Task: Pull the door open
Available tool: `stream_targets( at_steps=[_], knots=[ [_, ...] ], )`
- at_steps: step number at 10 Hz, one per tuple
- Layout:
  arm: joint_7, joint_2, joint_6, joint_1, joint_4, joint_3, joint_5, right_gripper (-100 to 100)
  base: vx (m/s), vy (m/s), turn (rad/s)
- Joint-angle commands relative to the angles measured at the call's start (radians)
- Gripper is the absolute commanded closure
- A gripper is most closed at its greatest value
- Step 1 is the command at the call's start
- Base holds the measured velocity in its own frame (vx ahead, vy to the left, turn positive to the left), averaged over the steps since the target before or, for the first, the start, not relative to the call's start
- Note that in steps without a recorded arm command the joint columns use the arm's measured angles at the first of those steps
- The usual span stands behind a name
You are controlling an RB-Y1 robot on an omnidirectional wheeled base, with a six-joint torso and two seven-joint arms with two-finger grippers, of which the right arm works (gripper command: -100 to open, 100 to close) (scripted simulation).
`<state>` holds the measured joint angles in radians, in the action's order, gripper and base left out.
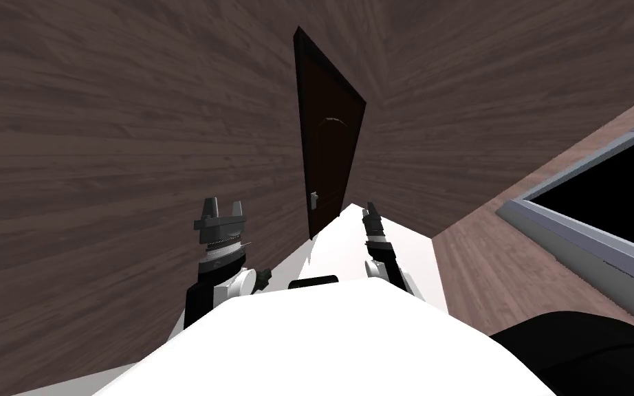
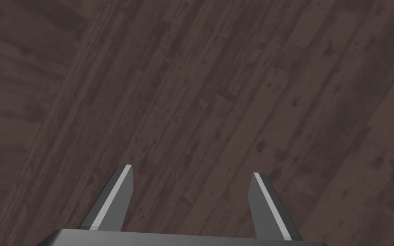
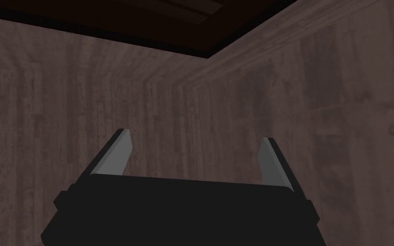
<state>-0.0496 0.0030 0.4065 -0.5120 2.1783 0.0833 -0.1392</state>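
Note:
A dark brown door [image 1: 326,130] stands shut in the wood-planked wall ahead, with a small grey handle [image 1: 314,199] low on its left side. My left gripper [image 1: 223,206] is raised left of the door, some way short of it, fingers open and empty, facing dark wooden planks [image 2: 217,98]. My right gripper [image 1: 370,208] is up just right of the door's lower corner, also open and empty. Its wrist view looks at wood wall with a strip of the dark door [image 3: 170,21] beyond the fingertips.
Wood-planked walls [image 1: 102,137] close in on both sides of the door. At the right a grey-framed opening [image 1: 584,227] holds a black area. A strip of brown floor [image 1: 487,268] runs beside it.

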Motion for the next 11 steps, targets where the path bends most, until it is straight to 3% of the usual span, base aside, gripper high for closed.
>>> stream_targets(
  at_steps=[1,11],
  knots=[
    [-0.030,-0.006,0.014,0.001,-0.030,0.009,-0.033,-100,0.079,-0.034,0.212],
    [-0.229,-0.034,0.081,0.003,-0.201,0.075,-0.268,-100,0.089,-0.045,0.187]
  ],
)
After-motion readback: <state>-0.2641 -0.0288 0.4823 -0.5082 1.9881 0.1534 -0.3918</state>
